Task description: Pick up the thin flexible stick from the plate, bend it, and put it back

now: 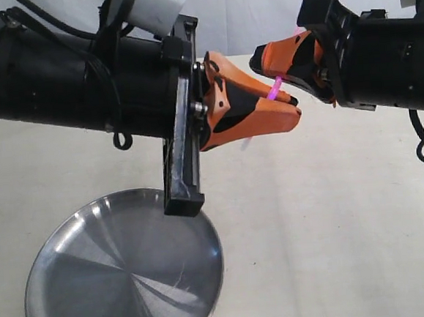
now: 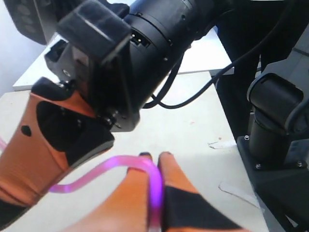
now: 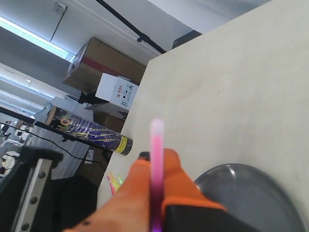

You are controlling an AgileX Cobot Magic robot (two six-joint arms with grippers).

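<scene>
High above the table both arms meet over the stainless-steel plate, which holds nothing. The thin pink stick runs between the two orange grippers. My left gripper is shut on one end; in its wrist view the stick curves sharply out of the pinched fingertips towards the other arm. My right gripper is shut on the other part, and its wrist view has the stick straight between the fingers with a whitish tip poking past them. The plate's edge lies below.
The table top is pale cream. Off the table's far edge, in the right wrist view, stand cardboard boxes, a dark printed tube and some bright sticks. A black arm base stands beside the table.
</scene>
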